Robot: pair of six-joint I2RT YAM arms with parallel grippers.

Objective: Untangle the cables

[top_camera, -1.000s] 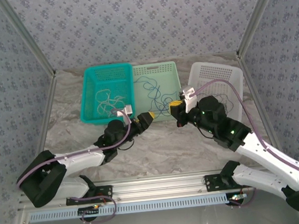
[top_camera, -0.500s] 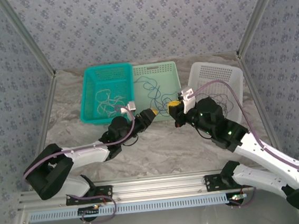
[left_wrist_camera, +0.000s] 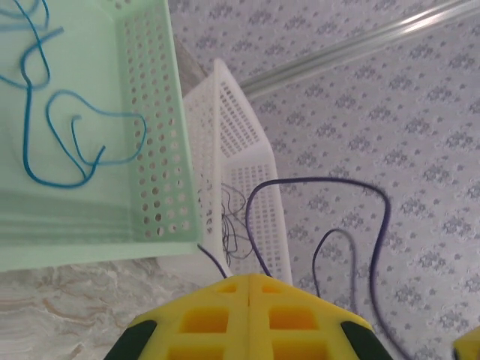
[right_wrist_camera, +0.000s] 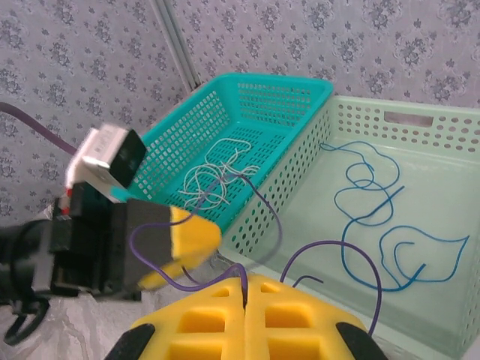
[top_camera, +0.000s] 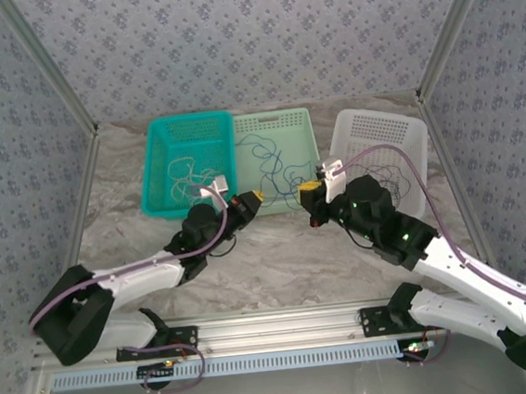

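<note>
**Purple cable (left_wrist_camera: 315, 180) pinched from both sides, how I'd pull it**

Purple cable hangs in loose loops between the two grippers at the centre of the top view, just in front of the mint basket (top_camera: 274, 119). Left gripper (top_camera: 252, 198) has its yellow jaws pressed together with the cable coming out at the seam; right gripper (top_camera: 309, 189) same deal, so both look clamped on it. Blue cable (right_wrist_camera: 346, 240) lies loose in the mint basket; white cable (right_wrist_camera: 217, 176) sits in the teal basket (top_camera: 160, 170) at the upper left.

I'd draw the grippers apart slowly and low, watching the slack so no loop cinches into a knot or snags a basket rim.

Hard bits: a thin dark tangle in the white basket (top_camera: 377, 125) at the right is too fine to trace, so I can't tell if it's the same cable; both wrist views cut the jaws off at the bottom edge; the actual pinch point is hidden inside the seam.
</note>
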